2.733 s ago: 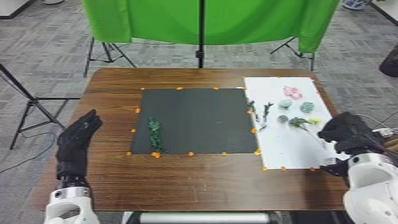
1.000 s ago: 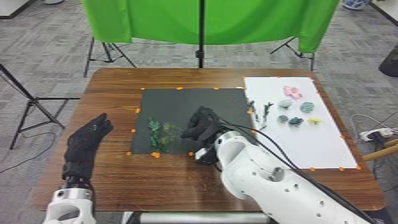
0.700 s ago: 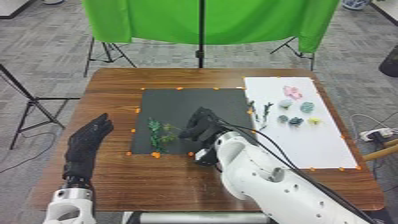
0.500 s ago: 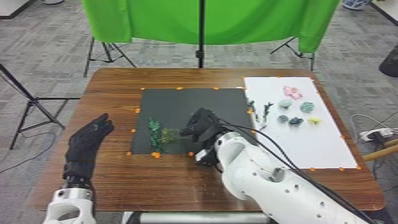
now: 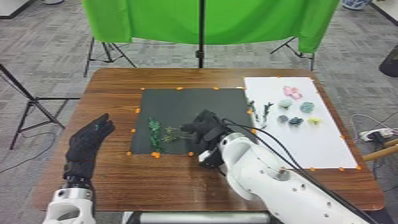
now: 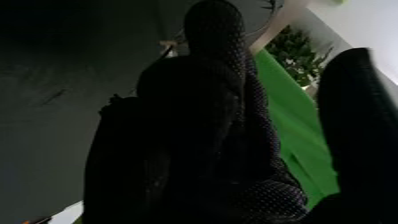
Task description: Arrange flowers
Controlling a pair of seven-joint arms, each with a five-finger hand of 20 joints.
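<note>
In the head view, my right hand (image 5: 208, 128) is low over the right half of the black mat (image 5: 191, 102), its fingers curled round a thin olive-green sprig (image 5: 172, 134) that points left. A darker green sprig (image 5: 155, 134) lies upright on the mat just left of it. My left hand (image 5: 87, 137) is over the table's left side with straight fingers. Pink (image 5: 293, 92), pale green (image 5: 285, 103), blue-grey (image 5: 296, 121) and yellow (image 5: 314, 120) flowers rest on the white sheet, near dark leafy stems (image 5: 265, 112). In the right wrist view, the right hand (image 6: 200, 110) hides most of the sprig.
Orange markers (image 5: 155, 155) run along the edges of the mat and the white sheet (image 5: 311, 150). Brown wooden table (image 5: 160, 185) surrounds both. A green cloth (image 5: 160, 20) hangs on a stand behind the far edge.
From the white sheet's right side, my right hand has crossed left to the black mat with the olive sprig. Lately hand and sprig have shifted slightly right. The left hand has moved a little.
</note>
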